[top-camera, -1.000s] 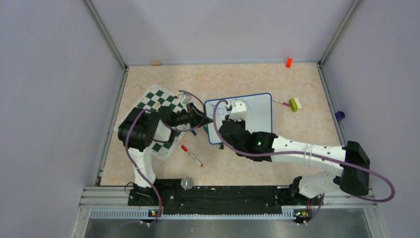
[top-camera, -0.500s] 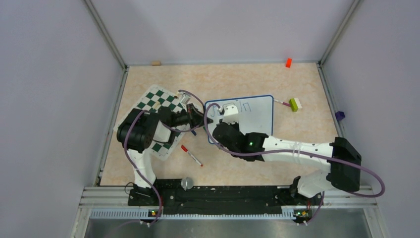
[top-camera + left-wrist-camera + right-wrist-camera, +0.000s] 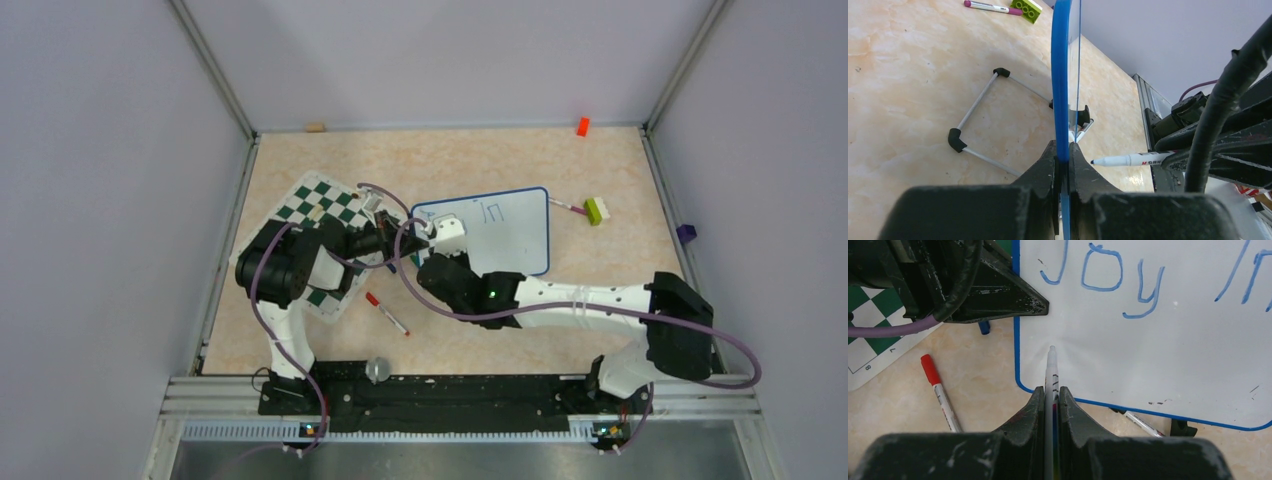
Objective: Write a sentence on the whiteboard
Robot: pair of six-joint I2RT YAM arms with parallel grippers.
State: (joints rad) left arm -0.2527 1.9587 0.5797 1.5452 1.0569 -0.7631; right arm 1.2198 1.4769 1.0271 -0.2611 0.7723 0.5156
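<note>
1. The right gripper (image 3: pixel 1050 391) is clamped on a marker (image 3: pixel 1051 365), its tip just ahead of the jaws over bare whiteboard (image 3: pixel 1158 365).
2. The sentence (image 3: pixel 1108 280), in blue, reads "Joy" plus a second word's start, ahead and right of that tip; line two likely runs rightward from here.
3. The left gripper (image 3: pixel 1063 154) pinches the board's blue left edge, steadying it.

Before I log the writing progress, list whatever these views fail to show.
- Top view: the sentence on the whiteboard is too small to read, and the right arm covers part of it.
- Right wrist view: the right edge cuts off the word after "Joy"; whether the marker tip touches is unclear.
- Left wrist view: the whiteboard is edge-on, so its face is hidden.
</note>
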